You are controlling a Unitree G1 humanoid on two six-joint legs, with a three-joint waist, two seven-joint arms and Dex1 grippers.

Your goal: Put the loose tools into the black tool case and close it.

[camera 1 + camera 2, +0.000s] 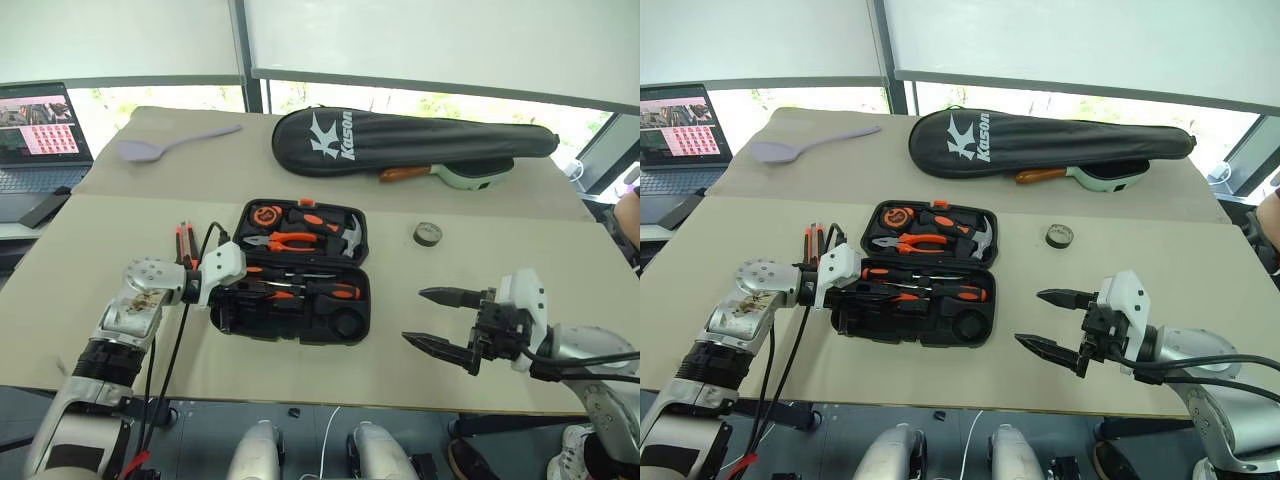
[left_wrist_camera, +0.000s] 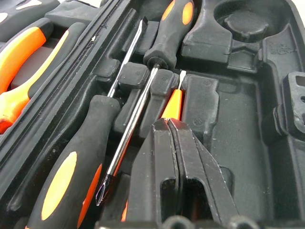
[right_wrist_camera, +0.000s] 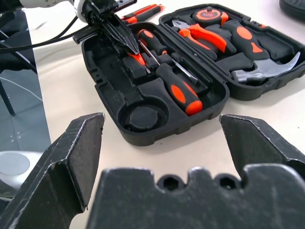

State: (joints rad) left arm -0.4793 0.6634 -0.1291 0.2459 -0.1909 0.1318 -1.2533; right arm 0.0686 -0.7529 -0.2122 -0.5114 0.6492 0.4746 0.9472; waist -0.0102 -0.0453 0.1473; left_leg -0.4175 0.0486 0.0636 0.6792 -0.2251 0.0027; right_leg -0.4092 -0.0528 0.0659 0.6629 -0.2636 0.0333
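Observation:
The black tool case [image 1: 352, 325] lies open at the table's middle. Two black-and-orange screwdrivers [image 2: 71, 176] [image 2: 171, 24] rest in its near half. My left gripper [image 2: 172, 125] is shut at the left end of that half, its tips right over the slim orange tester pen [image 2: 172, 102]; nothing shows between the fingers. The orange-black utility knife [image 1: 185, 243] lies on the table just left of the case. The small dark tape roll [image 1: 427, 233] sits to the case's right. My right gripper [image 1: 412, 316] hovers open and empty, right of the case near the front edge.
Orange-handled pliers [image 1: 290, 240], a hammer [image 1: 345, 238] and a tape measure [image 1: 265, 213] fill the lid. A long black Kason bag [image 1: 400, 140] lies behind, a lilac spatula [image 1: 170, 145] at the back left, a laptop [image 1: 40, 130] beyond the table's left side.

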